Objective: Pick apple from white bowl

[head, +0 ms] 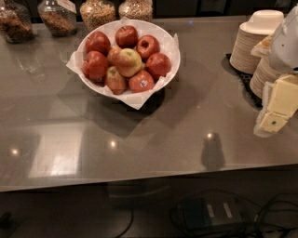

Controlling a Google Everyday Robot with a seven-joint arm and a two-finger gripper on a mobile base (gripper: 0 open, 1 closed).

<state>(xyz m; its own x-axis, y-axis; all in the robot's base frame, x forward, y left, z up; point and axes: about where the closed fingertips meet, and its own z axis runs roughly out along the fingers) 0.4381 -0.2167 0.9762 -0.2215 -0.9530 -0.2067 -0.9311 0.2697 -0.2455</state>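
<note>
The white bowl point(170, 46) stands at the back of the grey counter, lined with crinkled white paper whose corners stick out over the rim. It holds several apples point(128, 62), most red, one yellow-green in the middle. My gripper point(275, 110) is at the right edge of the view, far to the right of the bowl and nearer to me, with pale yellow pads point(283, 96). It holds nothing that I can see.
Stacks of beige paper bowls point(253, 39) stand on a black mat at the back right, just behind the gripper. Several glass jars of cereal point(97, 11) line the back edge. The counter's front edge runs across the lower part, with cables below.
</note>
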